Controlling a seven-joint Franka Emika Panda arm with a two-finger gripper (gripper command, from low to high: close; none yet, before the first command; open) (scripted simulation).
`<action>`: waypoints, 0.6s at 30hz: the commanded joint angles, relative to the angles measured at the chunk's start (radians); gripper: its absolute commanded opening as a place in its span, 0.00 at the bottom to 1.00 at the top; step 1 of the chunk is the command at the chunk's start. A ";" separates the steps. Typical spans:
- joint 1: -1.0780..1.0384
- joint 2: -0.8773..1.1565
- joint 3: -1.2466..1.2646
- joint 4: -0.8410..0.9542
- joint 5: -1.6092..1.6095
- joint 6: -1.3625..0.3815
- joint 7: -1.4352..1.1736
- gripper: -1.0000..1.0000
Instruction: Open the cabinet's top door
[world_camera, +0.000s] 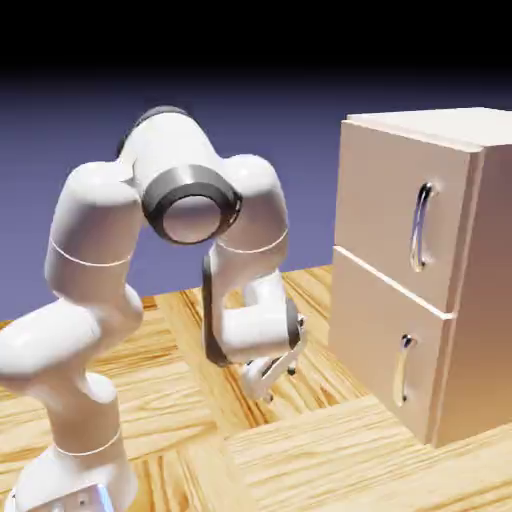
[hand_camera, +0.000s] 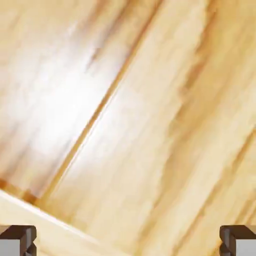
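- Wood-grained table (world_camera: 300, 420), spread under everything; its far edge runs behind the arm and the cabinet. In the hand view, only its pale planks and a bright patch of glare lie beyond the fingertips, so the hand is aimed at the wood, not at the door.
- Tan-pink cabinet (world_camera: 485, 270), upright towards the table's right-hand side in the exterior view, its two-panel front turned to the arm, which should give the hand a free approach.
- White robot arm (world_camera: 165, 160), rising near the table's left edge and folded, elbow high, wrist low. The bend probably leaves it room to reach forward.
- Top door (world_camera: 375, 190), the taller panel, lying flush in the cabinet's upper front: shut.
- Lower door (world_camera: 370, 325), shorter, also shut, below a pale seam.
- Open gripper (world_camera: 280, 384), low over the wood and well apart from the cabinet. Its fingertips (hand_camera: 19, 241) stand wide with nothing between them, a spread that suits taking in a bar. It likely needs to rise and turn first.
- Upper handle (world_camera: 415, 232), a curved silver bar set upright near the door's nearer side edge, probably opposite the hinge for easier pulling.
- Lower handle (world_camera: 400, 372), shorter, and not the one wanted.
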 joint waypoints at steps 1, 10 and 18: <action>-0.030 0.031 0.029 0.006 -0.044 -0.006 -0.025 0.50; -0.304 0.309 0.288 0.055 -0.435 -0.063 -0.250 0.50; -0.548 0.557 0.518 0.099 -0.783 -0.113 -0.450 0.50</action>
